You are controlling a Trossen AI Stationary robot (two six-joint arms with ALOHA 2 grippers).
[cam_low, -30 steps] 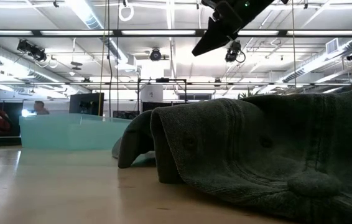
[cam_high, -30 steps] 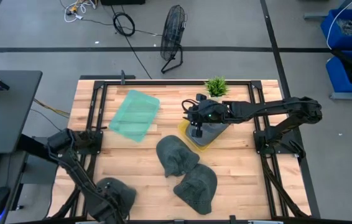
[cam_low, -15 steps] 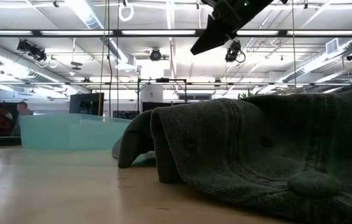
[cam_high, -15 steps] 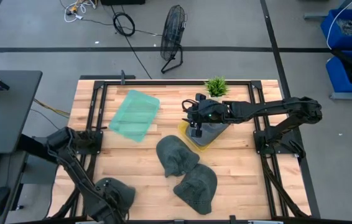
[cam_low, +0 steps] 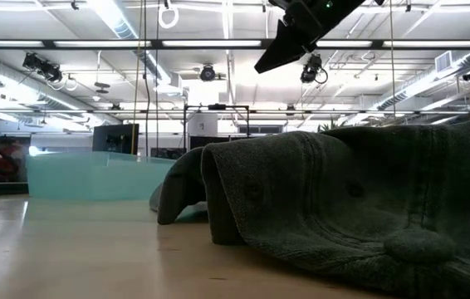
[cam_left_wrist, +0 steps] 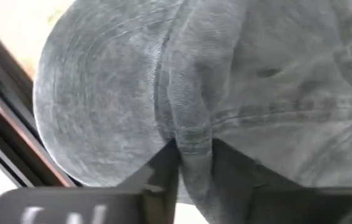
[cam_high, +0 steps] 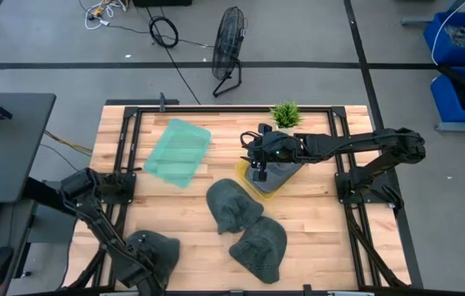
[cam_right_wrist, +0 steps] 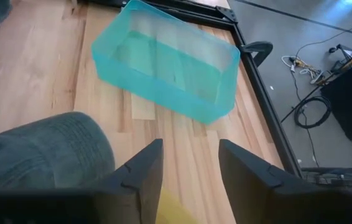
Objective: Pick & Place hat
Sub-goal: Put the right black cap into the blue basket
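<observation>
At the counter's (cam_high: pixel 315 222) near-left corner the left hand (cam_high: pixel 145 265) — clamped on a hat (cam_high: pixel 157 249) — has barely shifted; right hand (cam_high: pixel 259 171) hovers open, still waiting.

Dark grey-green hats (cam_high: pixel 234 205), translucent teal bin (cam_high: pixel 178 152), yellow tray (cam_high: pixel 249 179), green plant (cam_high: pixel 285 113), pale striped wooden table (cam_high: pixel 315 214)

Overhead, table-level, two wrist close-ups
</observation>
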